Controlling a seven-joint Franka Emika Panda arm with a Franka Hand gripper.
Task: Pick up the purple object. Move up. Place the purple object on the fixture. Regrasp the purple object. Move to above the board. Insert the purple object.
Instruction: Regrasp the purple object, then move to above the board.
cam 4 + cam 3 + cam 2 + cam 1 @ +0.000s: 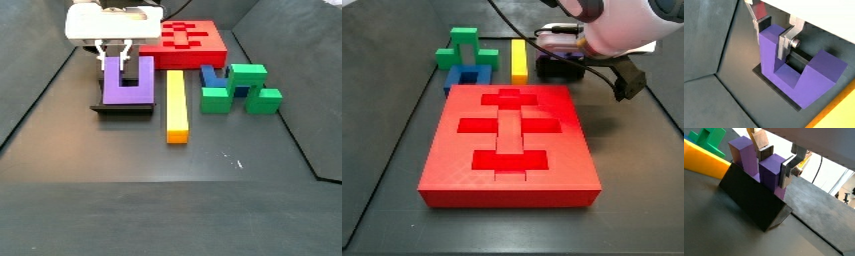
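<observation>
The purple object (745,159) stands with both prongs up on the black fixture (751,203). It also shows in a wrist view (821,70) and in a side view (130,90). My gripper (776,165) straddles one prong near its top. A dark pad presses one face and the silver finger (785,42) presses the opposite face. In a side view my gripper (118,52) is over the fixture (120,107), left of the red board (201,45). In a side view the arm hides the piece, and the board (449,150) lies in front.
A yellow bar (175,105) lies right of the fixture. A blue block (214,78) and a green block (241,90) lie beyond it. In a side view the yellow bar (519,58), green block (462,45) and blue block (466,78) lie behind the board.
</observation>
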